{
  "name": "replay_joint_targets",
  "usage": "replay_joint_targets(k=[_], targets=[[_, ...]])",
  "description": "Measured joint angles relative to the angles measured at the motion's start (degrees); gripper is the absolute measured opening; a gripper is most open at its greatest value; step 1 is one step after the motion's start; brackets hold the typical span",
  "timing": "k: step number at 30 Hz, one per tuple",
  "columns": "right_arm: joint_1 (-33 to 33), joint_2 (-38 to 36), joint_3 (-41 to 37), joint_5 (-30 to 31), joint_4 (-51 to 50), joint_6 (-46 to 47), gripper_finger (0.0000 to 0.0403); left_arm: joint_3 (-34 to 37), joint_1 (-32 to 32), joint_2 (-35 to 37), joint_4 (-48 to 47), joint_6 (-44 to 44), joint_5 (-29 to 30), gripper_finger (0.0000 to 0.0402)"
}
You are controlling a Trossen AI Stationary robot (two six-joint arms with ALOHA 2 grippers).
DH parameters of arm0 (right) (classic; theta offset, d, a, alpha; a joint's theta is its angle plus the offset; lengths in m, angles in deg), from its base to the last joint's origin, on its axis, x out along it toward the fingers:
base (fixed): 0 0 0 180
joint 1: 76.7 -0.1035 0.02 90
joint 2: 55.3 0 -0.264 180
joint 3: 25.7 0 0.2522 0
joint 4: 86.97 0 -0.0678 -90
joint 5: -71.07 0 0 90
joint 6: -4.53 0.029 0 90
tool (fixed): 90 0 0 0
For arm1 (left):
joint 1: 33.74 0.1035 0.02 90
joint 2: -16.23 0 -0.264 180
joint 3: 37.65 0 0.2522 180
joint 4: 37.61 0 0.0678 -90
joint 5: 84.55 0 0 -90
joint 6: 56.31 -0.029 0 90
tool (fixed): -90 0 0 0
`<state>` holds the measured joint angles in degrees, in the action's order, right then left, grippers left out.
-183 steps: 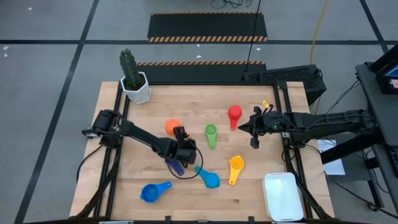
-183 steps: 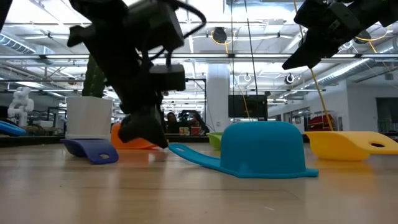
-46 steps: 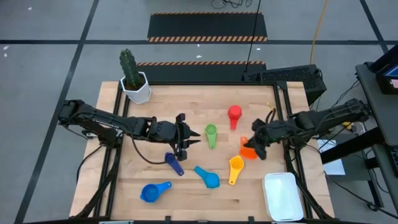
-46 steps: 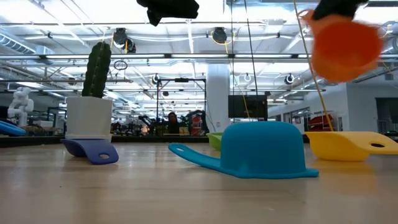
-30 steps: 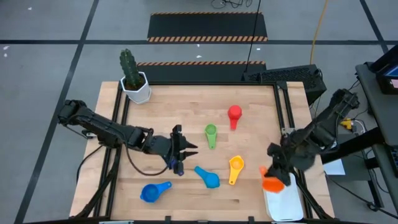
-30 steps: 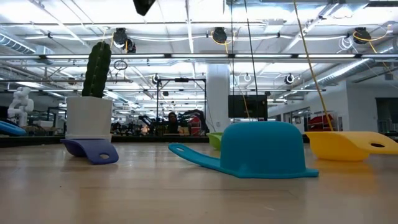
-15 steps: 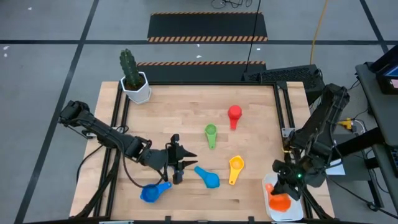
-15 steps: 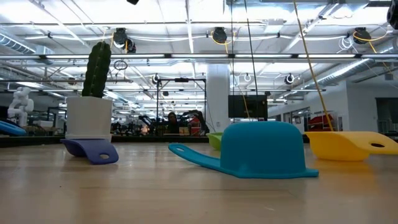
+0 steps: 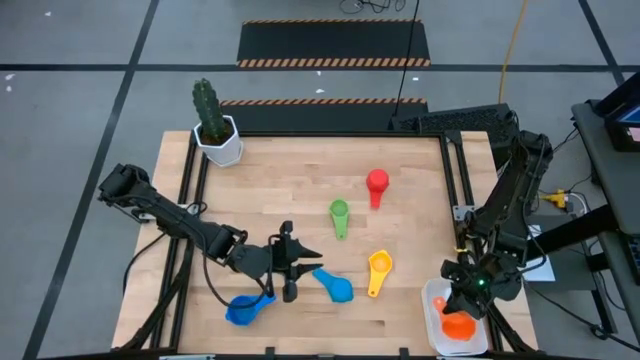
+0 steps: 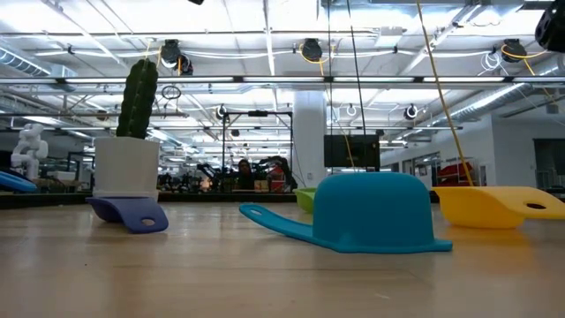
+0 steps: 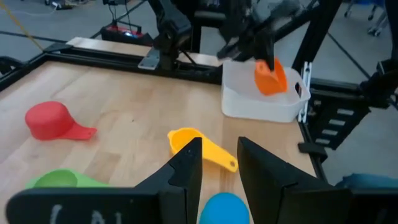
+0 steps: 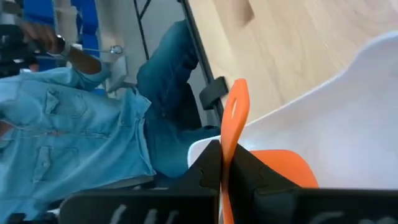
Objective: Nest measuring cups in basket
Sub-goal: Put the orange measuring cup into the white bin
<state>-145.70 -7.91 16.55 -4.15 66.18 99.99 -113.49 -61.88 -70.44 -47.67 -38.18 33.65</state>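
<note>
**Orange cup hangs right over the basket**

While the right gripper (image 9: 462, 312) pinches the orange cup (image 9: 458, 324) by its flat handle, the cup hangs inside the rim of the basket (image 9: 432, 300) at the table's near right corner — so the drop, as I judge it, is almost straight down. In the right wrist view the handle stands on edge between the closed fingers, with the bowl low over the white floor; I can't tell if it touches.

The left gripper (image 9: 292, 263) hovers well across the table with its fingers a little apart and nothing between them, just beside the dark blue cup (image 9: 287, 291). It is the nearer arm for that one and for the teal cup (image 9: 334, 286). The yellow cup (image 9: 378, 267) lies between the two arms.
</note>
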Motion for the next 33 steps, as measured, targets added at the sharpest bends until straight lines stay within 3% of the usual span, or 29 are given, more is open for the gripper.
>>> replay_joint_targets(k=[7, 11, 24, 33], targets=[[-0.13, -1.52, -12.96, 0.05, 22.94, 0.92, 0.0, 0.0, -0.04, -0.07, -0.13, -0.11, 0.04, 0.0104], [-0.13, -1.48, -18.1, -0.03, 30.44, 2.21, 0.0, 0.0, -0.02, -0.07, -0.12, -0.46, 0.07, 0.0104], [-0.13, -1.57, -19.5, 0.08, 29.69, 2.27, 0.0002, 0.0, 0.8, -0.07, -0.06, -2.63, 0.34, 0.0104], [-0.1, -1.53, -19.63, -0.01, 25.39, 3.23, 0.0056, 0.0, 1.14, -0.07, -0.01, -3.01, 0.35, 0.0104]])
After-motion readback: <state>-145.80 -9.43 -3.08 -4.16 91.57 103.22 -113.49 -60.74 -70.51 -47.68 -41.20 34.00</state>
